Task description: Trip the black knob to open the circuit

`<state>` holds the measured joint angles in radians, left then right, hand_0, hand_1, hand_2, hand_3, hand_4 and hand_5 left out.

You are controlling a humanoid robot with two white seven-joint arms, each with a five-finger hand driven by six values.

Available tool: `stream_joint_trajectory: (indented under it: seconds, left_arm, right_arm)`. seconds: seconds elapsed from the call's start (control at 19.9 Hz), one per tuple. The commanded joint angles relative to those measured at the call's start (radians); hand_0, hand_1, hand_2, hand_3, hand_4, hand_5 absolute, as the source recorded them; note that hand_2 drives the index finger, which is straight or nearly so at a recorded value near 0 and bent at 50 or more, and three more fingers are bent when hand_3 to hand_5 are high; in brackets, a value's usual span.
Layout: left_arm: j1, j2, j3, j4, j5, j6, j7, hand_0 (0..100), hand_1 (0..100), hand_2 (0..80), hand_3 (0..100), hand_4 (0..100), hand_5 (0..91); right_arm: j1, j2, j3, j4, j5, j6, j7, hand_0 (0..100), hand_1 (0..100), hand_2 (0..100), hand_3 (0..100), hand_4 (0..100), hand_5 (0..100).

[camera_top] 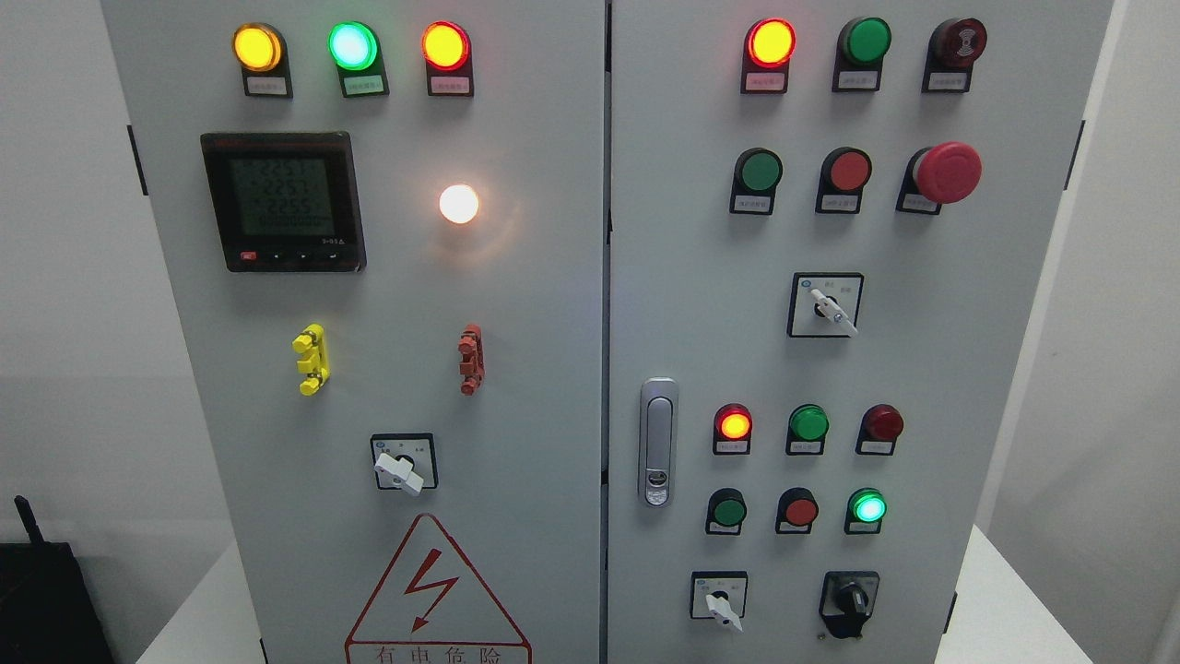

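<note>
grey cabinet [535,304], black knob [850,599], red mushroom button [947,172]

Plain pale walls [55,277] flank a white table [1005,609], with a black device [41,599] at lower left.

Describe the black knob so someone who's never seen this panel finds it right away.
Go to the right door of the grey cabinet, bottom row. The black knob sits at the lower right, beside a white-handled switch. It is the only all-black rotary switch; the others have white handles.
</note>
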<state>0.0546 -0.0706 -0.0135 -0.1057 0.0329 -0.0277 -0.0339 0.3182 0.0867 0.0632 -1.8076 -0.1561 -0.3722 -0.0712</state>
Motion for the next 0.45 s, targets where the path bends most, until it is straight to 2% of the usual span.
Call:
stream_joint_trajectory:
  seconds: [0.0, 0.4]
  left_arm:
    - [-0.002, -0.002, 0.001, 0.0, 0.002, -0.001, 0.0, 12, 39, 0.0, 0, 0, 0.0]
    - [-0.004, -0.002, 0.001, 0.0, 0.002, -0.001, 0.0, 12, 39, 0.0, 0, 0, 0.0]
  right_arm:
    - [-0.002, 0.002, 0.003, -0.027, -0.003, -0.014, 0.01, 0, 0, 0, 0, 0, 0]
    - [-0.004, 0.002, 0.003, -0.027, -0.002, -0.014, 0.008, 0, 0, 0, 0, 0, 0]
